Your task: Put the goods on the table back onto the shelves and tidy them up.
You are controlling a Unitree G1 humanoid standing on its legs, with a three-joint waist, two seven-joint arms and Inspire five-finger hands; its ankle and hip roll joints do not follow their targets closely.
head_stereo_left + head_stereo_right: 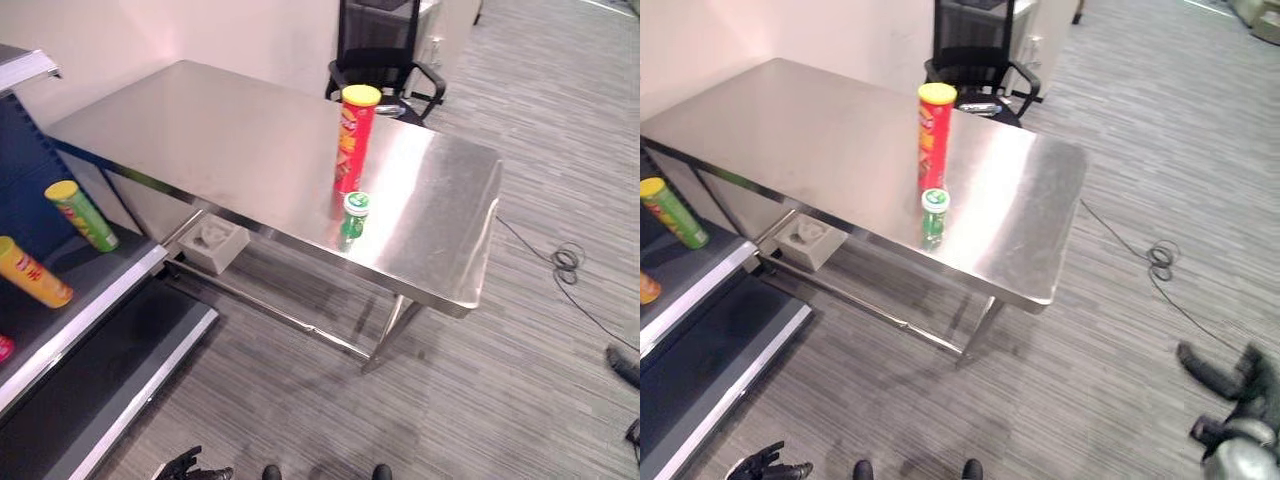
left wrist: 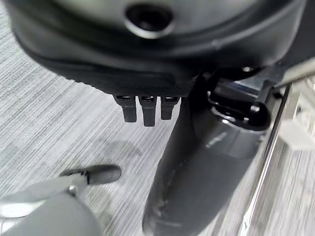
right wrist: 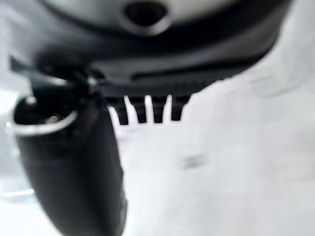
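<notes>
With hands (image 1: 768,464) low, can (image 1: 355,138) well apart

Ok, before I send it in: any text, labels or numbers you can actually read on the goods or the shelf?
None can be read.
Red can on the table: printing on its side, too blurred to read.
Small green bottle in front of it: label too small to read.
Green can and yellow can lying on the shelf: printing too small to read.
No signs or numbers on the shelf.
</notes>
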